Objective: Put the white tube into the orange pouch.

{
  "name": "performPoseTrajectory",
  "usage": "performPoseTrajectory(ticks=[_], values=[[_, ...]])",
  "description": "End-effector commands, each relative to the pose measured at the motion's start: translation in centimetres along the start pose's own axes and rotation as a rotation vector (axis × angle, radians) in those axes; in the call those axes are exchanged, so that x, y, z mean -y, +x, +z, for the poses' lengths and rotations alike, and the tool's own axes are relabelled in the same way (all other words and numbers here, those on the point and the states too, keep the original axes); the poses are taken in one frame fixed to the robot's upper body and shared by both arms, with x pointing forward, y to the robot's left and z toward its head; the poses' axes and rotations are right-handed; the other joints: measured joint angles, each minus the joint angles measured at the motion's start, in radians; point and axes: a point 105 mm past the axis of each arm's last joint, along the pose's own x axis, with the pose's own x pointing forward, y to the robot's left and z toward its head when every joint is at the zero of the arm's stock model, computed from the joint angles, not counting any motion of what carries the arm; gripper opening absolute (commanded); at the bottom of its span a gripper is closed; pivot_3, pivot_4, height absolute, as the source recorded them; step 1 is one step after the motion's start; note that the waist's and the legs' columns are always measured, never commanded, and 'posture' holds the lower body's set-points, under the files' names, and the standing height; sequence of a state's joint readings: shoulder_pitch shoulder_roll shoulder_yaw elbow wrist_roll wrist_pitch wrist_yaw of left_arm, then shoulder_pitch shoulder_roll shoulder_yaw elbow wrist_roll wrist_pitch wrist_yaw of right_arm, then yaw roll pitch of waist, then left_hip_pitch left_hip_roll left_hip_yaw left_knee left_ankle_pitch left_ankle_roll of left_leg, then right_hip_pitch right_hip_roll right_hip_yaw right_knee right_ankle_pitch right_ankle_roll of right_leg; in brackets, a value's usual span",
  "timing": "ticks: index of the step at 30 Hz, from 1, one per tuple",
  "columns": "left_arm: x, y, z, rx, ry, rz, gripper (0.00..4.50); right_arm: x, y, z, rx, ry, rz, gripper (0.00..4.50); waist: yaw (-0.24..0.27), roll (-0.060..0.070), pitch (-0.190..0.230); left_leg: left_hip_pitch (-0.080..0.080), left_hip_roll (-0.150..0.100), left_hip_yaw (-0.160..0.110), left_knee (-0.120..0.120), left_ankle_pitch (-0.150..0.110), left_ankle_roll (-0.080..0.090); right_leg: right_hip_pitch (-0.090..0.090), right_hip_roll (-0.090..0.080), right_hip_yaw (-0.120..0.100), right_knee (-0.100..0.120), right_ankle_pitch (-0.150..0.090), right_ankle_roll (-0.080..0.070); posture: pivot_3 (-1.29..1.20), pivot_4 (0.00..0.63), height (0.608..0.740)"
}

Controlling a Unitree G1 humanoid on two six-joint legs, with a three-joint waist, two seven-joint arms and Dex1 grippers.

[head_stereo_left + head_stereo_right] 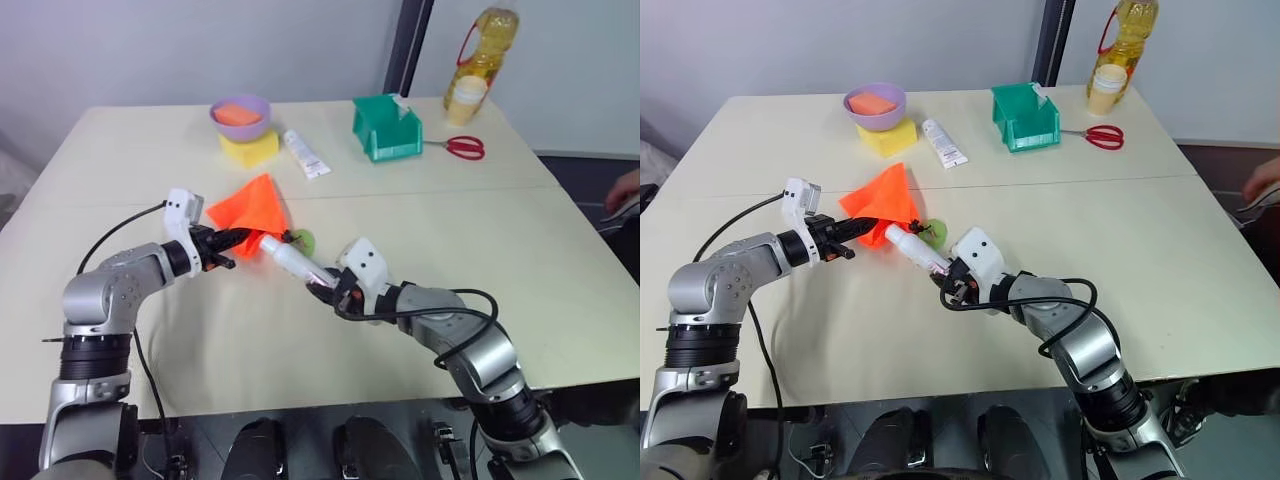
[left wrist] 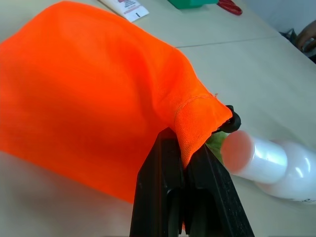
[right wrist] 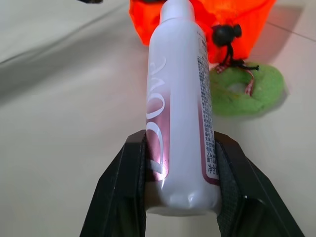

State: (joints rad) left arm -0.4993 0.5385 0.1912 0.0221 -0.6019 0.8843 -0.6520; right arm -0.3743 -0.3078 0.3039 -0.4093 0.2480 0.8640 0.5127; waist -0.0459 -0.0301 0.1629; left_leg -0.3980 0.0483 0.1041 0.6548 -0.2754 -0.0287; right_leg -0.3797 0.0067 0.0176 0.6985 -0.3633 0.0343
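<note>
Soft, even light is falling across the pale cream tabletop (image 1: 480,250), casting faint shadows, while glare is streaking the glossy white plastic squeeze tube (image 2: 276,165).

right hand (image 1: 946,283) gripping white tube (image 1: 916,250), cap at orange pouch (image 1: 883,203)

The left arm reaches in from eight o'clock, its left gripper (image 1: 238,240) pinched tight and pointing toward three. The right arm comes from five o'clock, its right gripper (image 1: 322,288) clamped partway, aimed toward ten.
</note>
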Motion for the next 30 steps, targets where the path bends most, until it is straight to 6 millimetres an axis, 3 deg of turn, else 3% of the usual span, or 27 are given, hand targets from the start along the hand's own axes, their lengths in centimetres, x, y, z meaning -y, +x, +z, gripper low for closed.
performPoseTrajectory(ticks=[1,17,25,30], values=[[1.0,-0.3,1.0,0.046,0.019,-0.032,0.0,-0.5,1.3,1.8,0.064,-0.026,0.013,1.15,0.0,0.0,0.0,0.0,0.0,0.0,0.0,0.0,0.0,0.0,0.0,0.0,0.0,0.0,0.0,0.0,0.15,0.74],[2.5,-0.8,0.4,0.012,0.085,-0.074,0.0,1.6,5.5,4.5,0.117,0.01,-0.113,1.15,0.0,0.0,0.0,-0.003,0.0,0.0,0.001,0.0,-0.001,-0.004,0.0,0.0,0.002,0.0,0.0,0.0,0.15,0.74],[5.3,0.0,1.2,0.018,0.137,-0.181,0.0,0.5,9.4,6.6,0.099,-0.154,-0.103,1.15,0.0,0.0,0.0,-0.011,0.0,0.0,0.008,0.0,0.001,-0.011,0.0,0.0,0.005,0.0,0.0,0.0,0.15,0.74],[5.5,-0.2,1.2,0.016,0.14,-0.187,0.0,-0.2,10.5,7.0,0.097,-0.237,-0.076,1.15,-0.001,0.0,0.0,-0.011,0.001,0.0,0.008,0.0,0.001,-0.011,0.0,0.0,0.005,0.0,0.0,0.0,0.15,0.74]])
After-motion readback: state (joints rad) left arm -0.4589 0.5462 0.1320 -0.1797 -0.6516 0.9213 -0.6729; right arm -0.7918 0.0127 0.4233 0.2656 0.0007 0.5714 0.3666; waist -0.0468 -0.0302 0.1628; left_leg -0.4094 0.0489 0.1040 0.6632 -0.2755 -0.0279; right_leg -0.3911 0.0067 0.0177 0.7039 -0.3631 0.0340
